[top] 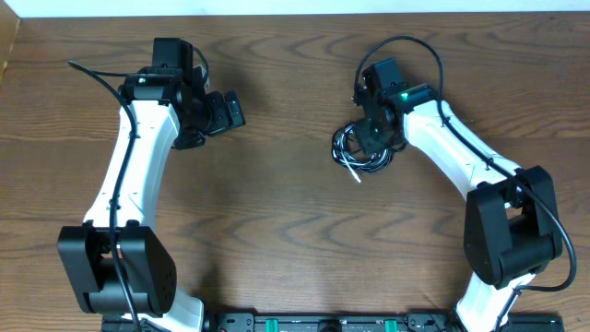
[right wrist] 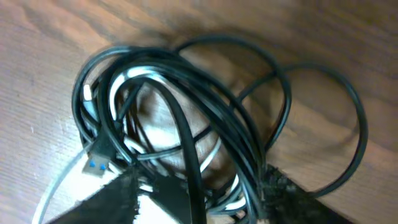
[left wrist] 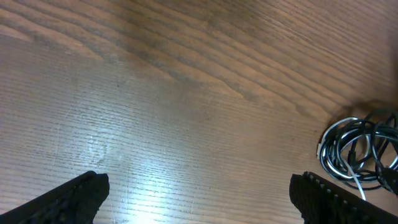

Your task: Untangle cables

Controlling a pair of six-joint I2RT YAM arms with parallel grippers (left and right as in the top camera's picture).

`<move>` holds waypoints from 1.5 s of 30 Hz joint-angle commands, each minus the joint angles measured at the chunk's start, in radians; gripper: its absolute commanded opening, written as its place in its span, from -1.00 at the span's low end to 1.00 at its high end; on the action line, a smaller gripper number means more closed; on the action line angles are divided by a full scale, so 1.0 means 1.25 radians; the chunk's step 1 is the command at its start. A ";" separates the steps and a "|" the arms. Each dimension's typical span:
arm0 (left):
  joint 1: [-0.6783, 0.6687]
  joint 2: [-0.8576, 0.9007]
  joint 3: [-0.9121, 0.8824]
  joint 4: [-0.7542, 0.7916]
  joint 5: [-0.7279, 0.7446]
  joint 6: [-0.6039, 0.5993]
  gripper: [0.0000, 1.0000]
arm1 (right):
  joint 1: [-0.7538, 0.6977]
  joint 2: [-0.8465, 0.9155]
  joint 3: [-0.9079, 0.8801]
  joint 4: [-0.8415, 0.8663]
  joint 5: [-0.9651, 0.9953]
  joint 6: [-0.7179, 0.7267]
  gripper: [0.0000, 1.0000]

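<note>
A brown wooden surface with wavy, darker grain fills the overhead view. Along its near edge runs a black rail with small green parts. Beyond its far edge lies a pale strip. In the left wrist view, a patch of glare brightens the wood.

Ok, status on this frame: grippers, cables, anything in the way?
Left gripper open, over the table. Right gripper open, low over the cables, strands between its fingers. Cables one tangled heap, black and white. Nothing else in the way.
</note>
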 commanded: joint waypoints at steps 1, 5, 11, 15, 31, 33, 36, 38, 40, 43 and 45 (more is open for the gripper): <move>0.002 0.004 0.002 -0.002 -0.005 0.006 0.96 | 0.000 0.001 -0.003 0.018 -0.008 0.002 0.47; 0.002 0.004 0.002 -0.002 -0.005 0.005 0.96 | 0.000 0.001 -0.003 0.028 -0.108 0.002 0.50; 0.002 0.004 0.002 -0.002 -0.005 0.005 0.96 | 0.000 0.001 -0.003 0.045 -0.441 -0.014 -0.98; 0.002 0.004 0.002 -0.002 -0.005 0.005 0.96 | -0.001 0.001 -0.003 0.067 -0.573 -0.041 -0.98; 0.002 0.004 0.002 -0.002 -0.005 0.006 0.96 | -0.097 -0.001 -0.003 0.088 -0.535 -0.026 -0.98; 0.002 0.004 0.002 -0.002 -0.005 0.005 0.96 | -0.096 0.000 -0.003 0.075 -0.536 -0.026 -0.98; 0.002 0.004 0.002 -0.002 -0.005 0.006 0.96 | -0.095 0.000 -0.003 0.074 -0.536 -0.026 -0.98; 0.002 0.004 0.002 -0.002 -0.005 0.006 0.96 | -0.095 0.000 -0.003 0.074 -0.536 -0.026 -0.98; 0.002 0.004 0.002 -0.002 -0.005 0.006 0.96 | -0.095 0.000 -0.003 0.074 -0.541 -0.025 -0.98; 0.002 0.004 0.002 -0.002 -0.005 0.006 0.96 | -0.096 0.000 -0.003 0.075 -0.612 -0.026 -0.98; 0.002 0.004 0.002 -0.002 -0.005 0.005 0.96 | -0.100 0.000 -0.003 0.081 -0.684 -0.026 -0.98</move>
